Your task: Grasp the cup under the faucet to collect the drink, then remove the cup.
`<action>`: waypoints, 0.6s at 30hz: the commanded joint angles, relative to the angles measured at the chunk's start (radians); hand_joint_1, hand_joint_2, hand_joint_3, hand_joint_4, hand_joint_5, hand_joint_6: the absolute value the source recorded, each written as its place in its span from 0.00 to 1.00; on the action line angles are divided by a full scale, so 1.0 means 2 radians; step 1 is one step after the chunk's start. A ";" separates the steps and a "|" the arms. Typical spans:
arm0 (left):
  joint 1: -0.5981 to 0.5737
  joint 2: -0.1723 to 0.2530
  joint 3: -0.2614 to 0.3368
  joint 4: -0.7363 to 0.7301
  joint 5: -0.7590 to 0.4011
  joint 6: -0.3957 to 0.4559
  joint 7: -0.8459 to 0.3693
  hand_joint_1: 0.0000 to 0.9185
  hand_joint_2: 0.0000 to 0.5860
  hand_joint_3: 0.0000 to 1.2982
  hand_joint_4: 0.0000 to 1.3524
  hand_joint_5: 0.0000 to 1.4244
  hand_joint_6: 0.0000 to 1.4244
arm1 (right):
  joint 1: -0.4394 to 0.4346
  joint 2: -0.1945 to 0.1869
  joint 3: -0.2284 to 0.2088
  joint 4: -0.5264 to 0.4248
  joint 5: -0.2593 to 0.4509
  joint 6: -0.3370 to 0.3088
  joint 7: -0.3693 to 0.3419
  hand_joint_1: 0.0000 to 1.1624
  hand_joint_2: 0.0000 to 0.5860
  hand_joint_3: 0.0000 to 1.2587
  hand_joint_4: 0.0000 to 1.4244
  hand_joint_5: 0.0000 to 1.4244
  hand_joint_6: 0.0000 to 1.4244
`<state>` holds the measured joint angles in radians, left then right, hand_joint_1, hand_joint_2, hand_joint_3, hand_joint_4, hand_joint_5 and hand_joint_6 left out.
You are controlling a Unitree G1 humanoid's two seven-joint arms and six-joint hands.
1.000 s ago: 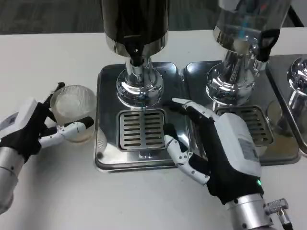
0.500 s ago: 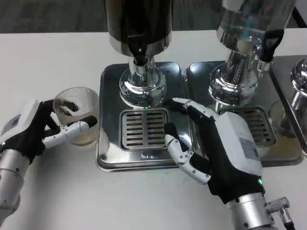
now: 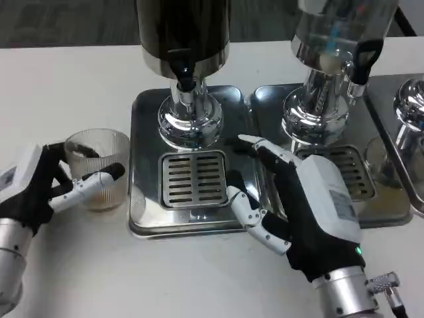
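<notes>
A clear ribbed cup (image 3: 99, 165) stands upright at the left of the steel drip tray (image 3: 146, 119), off its grate (image 3: 194, 179). My left hand (image 3: 46, 189) holds the cup, with a finger across its front and the thumb behind it. The dark dispenser's faucet (image 3: 183, 76) hangs over the grate with nothing beneath it. My right hand (image 3: 298, 199) lies open over the seam between the two trays, fingers spread toward the grate, holding nothing.
A second dispenser with a clear tank (image 3: 338, 33) and black tap (image 3: 361, 63) stands on the right tray (image 3: 265, 99). A third chrome base (image 3: 411, 106) is at the far right edge. White tabletop (image 3: 79, 79) lies left and in front.
My left hand has drawn the cup a little nearer to me, still close beside the tray edge. The camera has shifted slightly. The right hand has stayed put.
</notes>
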<state>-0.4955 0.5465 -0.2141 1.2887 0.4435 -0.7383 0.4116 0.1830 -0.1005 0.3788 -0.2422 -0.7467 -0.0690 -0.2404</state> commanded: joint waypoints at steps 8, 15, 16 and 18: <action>0.002 0.013 0.020 -0.029 0.000 -0.068 0.032 0.19 0.48 0.47 0.49 0.69 0.97 | -0.004 0.003 0.001 0.004 0.005 -0.005 -0.005 0.31 0.75 0.27 0.23 0.21 0.22; -0.027 -0.016 -0.003 -0.028 0.016 -0.056 0.001 0.19 0.48 0.47 0.49 0.68 0.97 | -0.001 0.007 0.000 -0.003 0.007 -0.006 -0.010 0.31 0.75 0.27 0.23 0.21 0.22; -0.031 -0.020 -0.007 -0.027 0.019 -0.053 -0.001 0.19 0.48 0.47 0.49 0.68 0.97 | 0.000 0.007 0.000 -0.004 0.007 -0.006 -0.011 0.31 0.75 0.27 0.23 0.21 0.22; -0.036 -0.026 -0.011 -0.023 0.023 -0.048 -0.007 0.20 0.48 0.47 0.49 0.68 0.95 | 0.004 0.009 0.000 -0.009 0.006 -0.005 -0.014 0.31 0.75 0.27 0.23 0.21 0.22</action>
<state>-0.5337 0.5048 -0.2289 1.2388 0.4843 -0.8419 0.4066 0.1794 -0.0871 0.3821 -0.2417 -0.7385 -0.0705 -0.2509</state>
